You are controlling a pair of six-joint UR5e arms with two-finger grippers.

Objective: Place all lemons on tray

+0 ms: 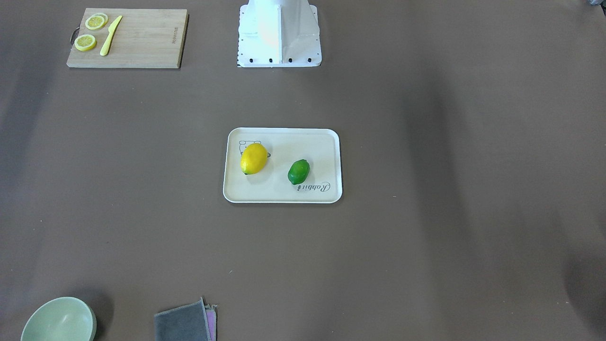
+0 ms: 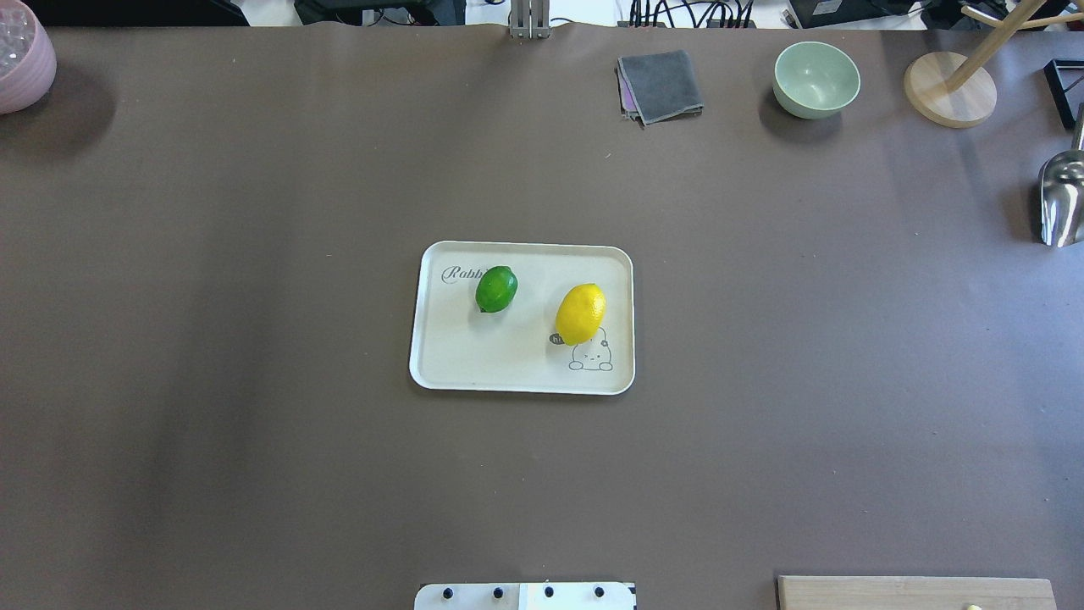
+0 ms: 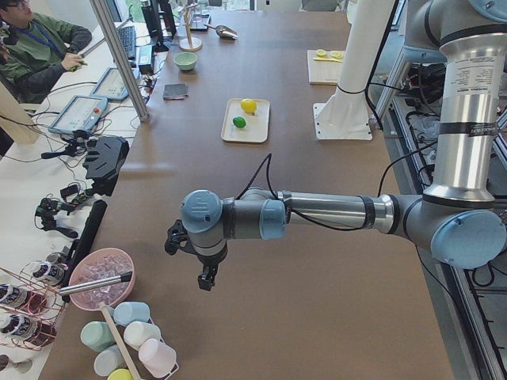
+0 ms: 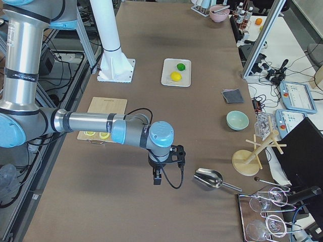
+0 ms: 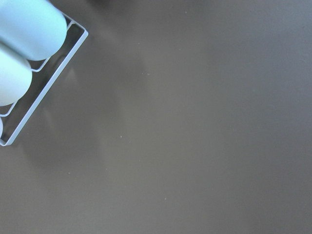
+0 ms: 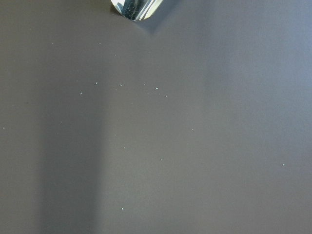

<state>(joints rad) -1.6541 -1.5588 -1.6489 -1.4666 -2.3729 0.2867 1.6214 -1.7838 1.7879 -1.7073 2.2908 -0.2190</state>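
a long brown table (image 2: 254, 440) lies between two outstretched arms. the left arm (image 3: 317, 212) and the right arm (image 4: 91, 122) each reach toward opposite ends of it, a pose that reads as parked clear of the work rather than mid-reach. the left gripper (image 3: 194, 257) hangs low over bare tabletop and the right gripper (image 4: 164, 169) does the same just beside a metal scoop (image 4: 208, 178). both show only from the side, so whether their fingers are spread or pressed together cannot be told, and nothing is seen in either. the cream tray (image 2: 440, 373) sits mid-table, well apart from both grippers and between them. on it lie the yellow lemon (image 2: 581, 313), toward the right gripper's side and partly over the cartoon drawing, and the smaller green lemon (image 2: 496, 289), toward the left gripper's side. they rest apart on their sides inside the raised rim, which should stop any rolling. the task looks complete.
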